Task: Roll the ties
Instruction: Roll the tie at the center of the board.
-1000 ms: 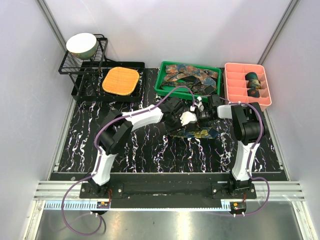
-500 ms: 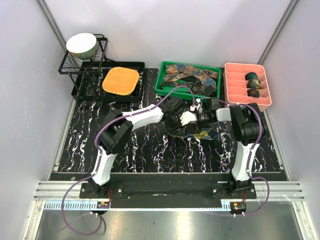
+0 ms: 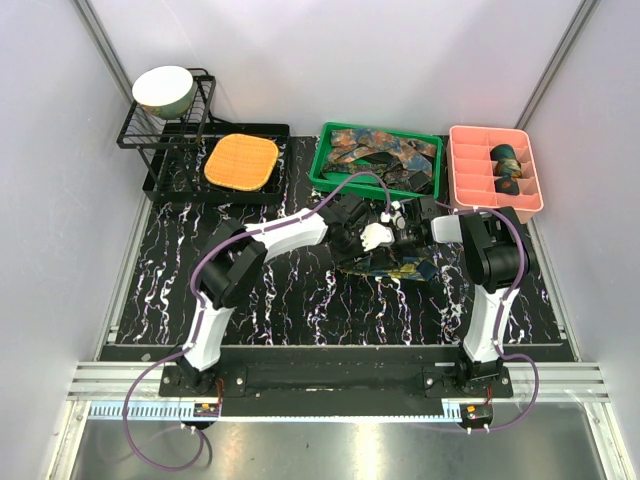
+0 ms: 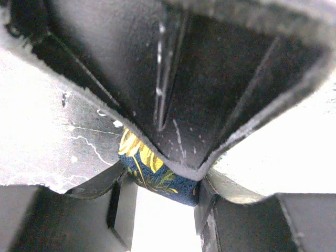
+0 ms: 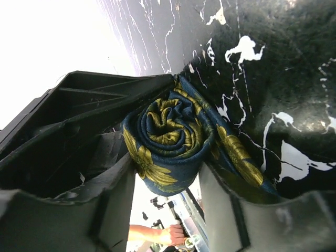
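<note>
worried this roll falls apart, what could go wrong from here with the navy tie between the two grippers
The dark navy fabric tie with gold floral print is coiled loosely between the fingers of the right gripper; if they let go, it may spring undone. Its unrolled tail lies slack on the black marbled mat, so further rolling could wind unevenly. The left gripper sits tight against the right one, so they may bump.

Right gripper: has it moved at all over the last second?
Yes, slightly. The right gripper has edged left in the top view, away from the pink tray and closer to the left gripper, above the navy tie.
</note>
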`<action>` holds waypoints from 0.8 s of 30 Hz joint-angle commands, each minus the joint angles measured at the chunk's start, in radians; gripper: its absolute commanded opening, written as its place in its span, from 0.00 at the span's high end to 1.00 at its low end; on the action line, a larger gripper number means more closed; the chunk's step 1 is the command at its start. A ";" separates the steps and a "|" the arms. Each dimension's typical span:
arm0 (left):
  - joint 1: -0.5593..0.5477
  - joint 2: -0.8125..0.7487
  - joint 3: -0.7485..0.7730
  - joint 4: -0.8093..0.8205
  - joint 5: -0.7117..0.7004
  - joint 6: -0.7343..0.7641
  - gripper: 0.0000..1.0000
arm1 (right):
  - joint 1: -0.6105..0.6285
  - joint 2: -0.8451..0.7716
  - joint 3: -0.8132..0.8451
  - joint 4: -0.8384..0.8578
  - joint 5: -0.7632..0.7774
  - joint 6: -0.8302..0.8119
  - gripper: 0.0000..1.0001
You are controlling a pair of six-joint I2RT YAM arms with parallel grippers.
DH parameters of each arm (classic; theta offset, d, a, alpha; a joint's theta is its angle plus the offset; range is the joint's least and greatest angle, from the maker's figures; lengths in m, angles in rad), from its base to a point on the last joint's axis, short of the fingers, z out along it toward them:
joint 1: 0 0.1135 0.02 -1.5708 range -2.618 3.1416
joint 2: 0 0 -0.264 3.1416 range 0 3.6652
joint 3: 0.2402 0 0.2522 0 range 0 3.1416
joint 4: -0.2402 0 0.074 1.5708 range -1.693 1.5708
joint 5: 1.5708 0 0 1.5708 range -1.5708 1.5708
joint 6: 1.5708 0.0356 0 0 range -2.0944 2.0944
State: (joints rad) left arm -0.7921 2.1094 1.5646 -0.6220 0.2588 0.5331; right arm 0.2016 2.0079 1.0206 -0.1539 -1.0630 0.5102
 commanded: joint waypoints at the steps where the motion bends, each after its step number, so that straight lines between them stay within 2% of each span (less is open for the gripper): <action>1: 0.007 0.092 -0.026 -0.053 -0.050 0.010 1.00 | 0.021 0.020 0.021 0.010 0.020 -0.007 0.50; 2: 0.007 0.093 -0.025 -0.054 -0.049 0.008 1.00 | 0.021 0.023 0.021 0.007 0.021 -0.015 0.58; 4: 0.007 0.093 -0.023 -0.053 -0.046 0.008 1.00 | 0.021 0.035 0.021 -0.006 0.037 -0.045 0.67; 5: 0.007 0.093 -0.024 -0.051 -0.047 0.005 0.99 | 0.021 0.041 0.024 -0.028 0.053 -0.059 0.75; 6: 0.008 0.092 -0.025 -0.050 -0.044 0.004 0.98 | 0.021 0.060 0.027 -0.041 0.055 -0.077 0.80; 7: 0.011 0.090 -0.028 -0.050 -0.032 0.002 0.96 | 0.021 0.071 0.036 -0.056 0.058 -0.088 0.85; 8: 0.013 0.089 -0.028 -0.048 -0.023 0.002 0.93 | 0.021 0.078 0.041 -0.082 0.072 -0.101 0.95; 9: 0.016 0.086 -0.031 -0.045 -0.017 -0.001 0.89 | 0.021 0.090 0.044 -0.094 0.080 -0.119 1.00; 11: 0.028 0.080 -0.035 -0.039 0.020 -0.013 0.80 | 0.021 0.098 0.055 -0.136 0.100 -0.142 1.00; 12: 0.036 0.074 -0.038 -0.033 0.042 -0.024 0.68 | 0.021 0.103 0.058 -0.148 0.103 -0.163 1.00; 14: 0.059 0.037 -0.073 0.022 0.098 -0.041 0.57 | 0.021 0.104 0.062 -0.171 0.115 -0.183 1.00; 15: 0.071 0.021 -0.089 0.048 0.127 -0.048 0.43 | 0.021 0.106 0.067 -0.182 0.116 -0.193 1.00; 17: 0.099 -0.038 -0.153 0.147 0.177 -0.064 0.32 | 0.018 0.107 0.070 -0.205 0.124 -0.217 1.00; 18: 0.108 -0.060 -0.178 0.180 0.200 -0.067 0.21 | 0.021 0.106 0.070 -0.210 0.127 -0.223 1.00; 21: 0.143 -0.129 -0.268 0.339 0.249 -0.109 0.13 | 0.018 0.111 0.075 -0.225 0.138 -0.248 1.00; 22: 0.160 -0.140 -0.284 0.369 0.281 -0.123 0.01 | 0.019 0.111 0.075 -0.231 0.143 -0.257 1.00; 24: 0.183 -0.192 -0.360 0.485 0.333 -0.154 0.01 | 0.018 0.117 0.082 -0.242 0.146 -0.280 1.00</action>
State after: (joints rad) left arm -0.6533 1.9942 1.3174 -0.3424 0.4683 0.4603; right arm 0.2024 2.0720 1.1034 -0.3187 -1.0924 0.3332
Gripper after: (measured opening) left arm 0.966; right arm 0.115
